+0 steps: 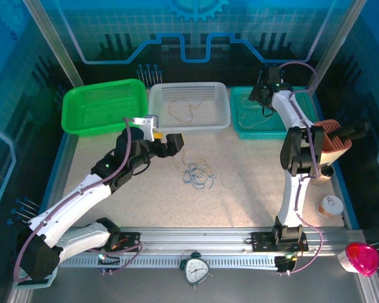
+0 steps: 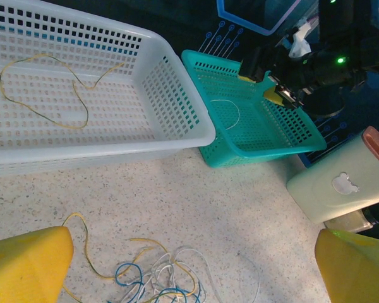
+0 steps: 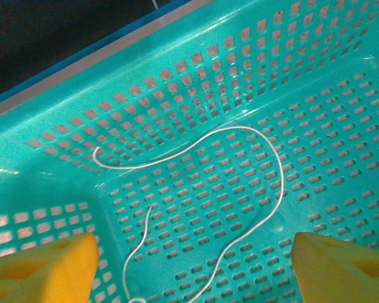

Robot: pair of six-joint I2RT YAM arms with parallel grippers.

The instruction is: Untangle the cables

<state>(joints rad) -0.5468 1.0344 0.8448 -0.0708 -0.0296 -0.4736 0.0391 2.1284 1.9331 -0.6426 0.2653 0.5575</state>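
Now the left fingers [image 2: 25, 265] are being held wide apart and empty, the tangled cables [image 2: 158, 281] lying on the tabletop [image 2: 259, 214] between them; the right fingers [image 3: 38, 268] are closing, empty, above a whitish cable [image 3: 282, 186] in the teal basket [image 3: 177, 82].

Top external: high behind the tabletop's [image 1: 252, 189] near edge, looking down over all of it.
Left wrist: low at centre, facing the far-right corner.
Right wrist: close above the teal basket [image 3: 177, 95].
Shared: teal basket.
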